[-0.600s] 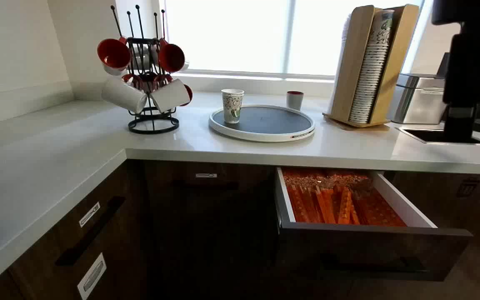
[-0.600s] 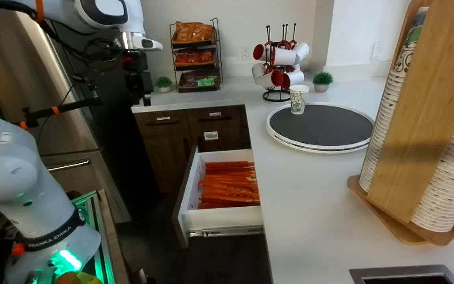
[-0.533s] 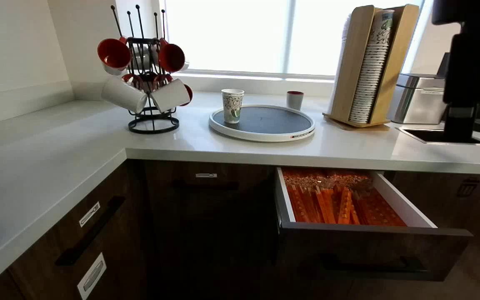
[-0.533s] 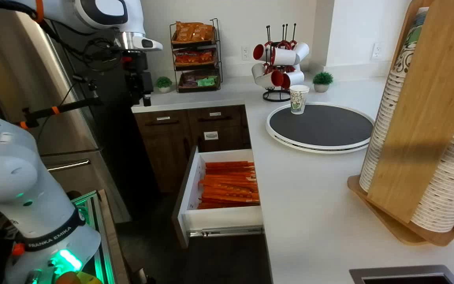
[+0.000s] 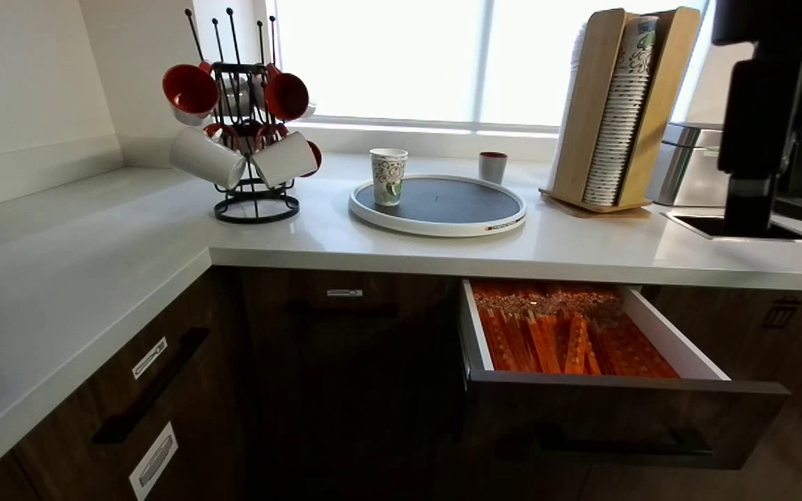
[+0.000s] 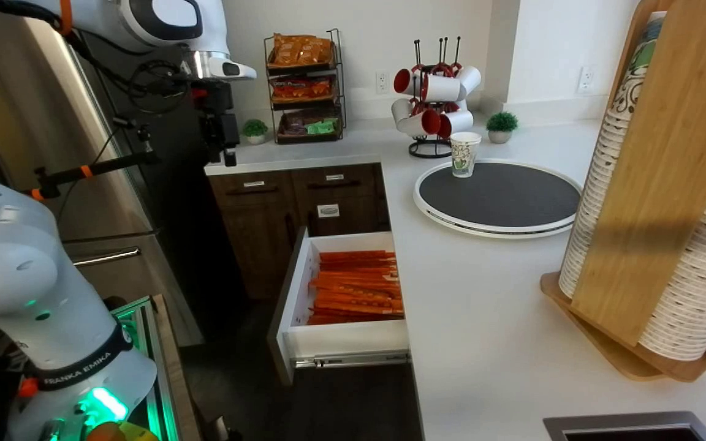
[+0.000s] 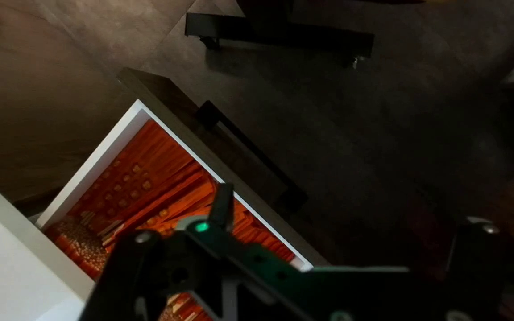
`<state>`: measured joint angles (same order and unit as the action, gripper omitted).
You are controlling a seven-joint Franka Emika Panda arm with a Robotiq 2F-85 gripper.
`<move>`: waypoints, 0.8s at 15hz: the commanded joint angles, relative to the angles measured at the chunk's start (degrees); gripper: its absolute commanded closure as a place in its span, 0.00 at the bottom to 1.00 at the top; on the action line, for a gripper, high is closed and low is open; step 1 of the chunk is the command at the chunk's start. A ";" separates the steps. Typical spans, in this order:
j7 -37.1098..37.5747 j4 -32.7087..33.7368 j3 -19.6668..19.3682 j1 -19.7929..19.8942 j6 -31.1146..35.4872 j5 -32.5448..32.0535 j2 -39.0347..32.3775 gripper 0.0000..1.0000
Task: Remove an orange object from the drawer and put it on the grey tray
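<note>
You are holding the black two-fingered gripper (image 6: 224, 154) pointing down, higher than the pulled-out, wide, dark-brown wooden drawer (image 6: 347, 338) with pale inner walls, and well apart from it. In the wrist view the gripper's fingers (image 7: 223, 205) are standing wide apart. Long, thin orange packets (image 6: 359, 285) are lying close together inside the drawer. On the white counter (image 6: 482, 294), the round, flat grey tray (image 6: 512, 196) with a raised white rim is bearing a white patterned paper cup (image 6: 464, 156) near its edge.
</note>
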<state>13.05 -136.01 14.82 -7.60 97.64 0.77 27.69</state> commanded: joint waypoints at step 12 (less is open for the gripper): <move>32.93 -3.92 -8.79 6.20 40.32 -0.56 -30.95 0.00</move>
<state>38.84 -138.10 7.83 -1.00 130.34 0.79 0.88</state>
